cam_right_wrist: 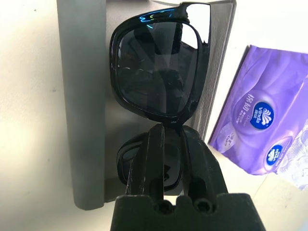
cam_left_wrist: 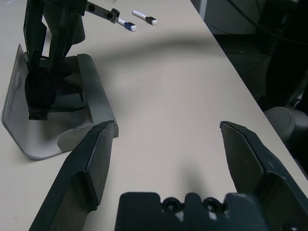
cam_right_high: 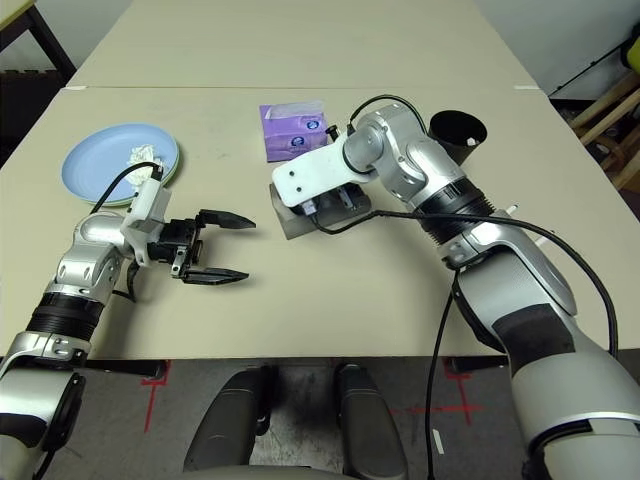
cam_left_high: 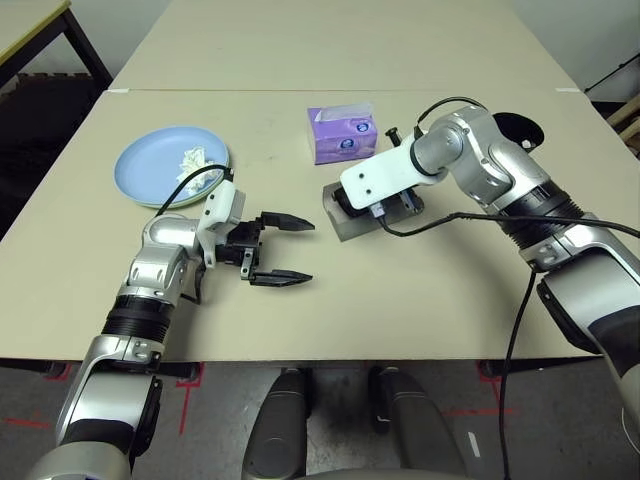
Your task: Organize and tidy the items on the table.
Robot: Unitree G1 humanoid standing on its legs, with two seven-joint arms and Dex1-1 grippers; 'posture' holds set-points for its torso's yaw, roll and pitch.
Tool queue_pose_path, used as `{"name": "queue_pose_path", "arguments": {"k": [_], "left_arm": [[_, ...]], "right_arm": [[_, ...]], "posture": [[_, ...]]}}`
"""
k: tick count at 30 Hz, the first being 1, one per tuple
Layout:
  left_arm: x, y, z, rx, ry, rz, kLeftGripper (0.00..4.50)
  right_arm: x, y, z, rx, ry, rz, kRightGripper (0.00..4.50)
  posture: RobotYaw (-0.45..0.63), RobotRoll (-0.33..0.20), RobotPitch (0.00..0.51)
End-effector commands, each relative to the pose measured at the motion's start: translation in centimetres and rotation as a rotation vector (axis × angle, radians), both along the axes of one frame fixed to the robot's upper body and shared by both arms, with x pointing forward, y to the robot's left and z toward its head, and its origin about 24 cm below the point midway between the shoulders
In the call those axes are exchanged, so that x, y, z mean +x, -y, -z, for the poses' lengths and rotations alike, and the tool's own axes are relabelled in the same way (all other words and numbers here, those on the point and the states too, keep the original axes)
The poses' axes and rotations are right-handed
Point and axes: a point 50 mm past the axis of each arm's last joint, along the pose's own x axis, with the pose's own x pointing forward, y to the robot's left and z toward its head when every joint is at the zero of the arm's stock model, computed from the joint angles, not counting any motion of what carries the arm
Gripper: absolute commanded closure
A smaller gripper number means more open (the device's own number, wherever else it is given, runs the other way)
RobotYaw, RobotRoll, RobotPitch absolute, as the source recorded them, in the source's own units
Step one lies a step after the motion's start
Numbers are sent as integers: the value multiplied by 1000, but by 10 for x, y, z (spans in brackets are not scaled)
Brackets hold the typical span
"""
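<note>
1. Right wrist view: showed the right gripper (cam_right_wrist: 169, 132) clamped on the bridge of the black sunglasses (cam_right_wrist: 159, 62), fingers close together, lenses lying over the open grey glasses case (cam_right_wrist: 84, 96).
2. Head views: placed that case (cam_left_high: 350, 222) near the middle of the table (cam_left_high: 420, 300), just in front of the purple tissue box (cam_left_high: 342, 135), apart from it.
3. Showed the right arm reaching in from the right, wrist angled down over the case.
4. Left wrist view: showed the left gripper (cam_left_wrist: 166, 159) spread wide, holding nothing, fingers (cam_left_wrist: 94, 161) above bare tabletop.
5. Same view: caught the case (cam_left_wrist: 91, 91) ahead of the left fingers, with the right gripper's fingers standing in it on the dark sunglasses.
6. Head views: placed the left gripper (cam_left_high: 280, 250) left of the case, pointing toward it, near but not touching.
7. Found the light blue plate (cam_left_high: 160, 165) at the far left, stacked on the pale green plate (cam_left_high: 222, 168), only a green edge visible.
8. Found the crumpled white tissue (cam_left_high: 192, 157) lying on the blue plate.
9. Noted a tall black cup (cam_right_high: 457, 130) beyond the right arm, partly hidden.
10. Noted two small pens (cam_left_wrist: 144, 17) on the table past the case.
</note>
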Motion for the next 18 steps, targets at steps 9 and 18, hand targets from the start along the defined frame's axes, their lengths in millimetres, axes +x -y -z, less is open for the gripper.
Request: {"name": "queue_pose_path", "arguments": {"k": [9,18], "left_arm": [[-4,0,0,10,-1,0,0],[-2,1,0,10,-5,1,0]], "right_arm": [[0,-2,15,-6,-5,3,4177],[-9,1,27,-2,-47,19,4177]], "posture": [[143,0,177],[135,0,179]]}}
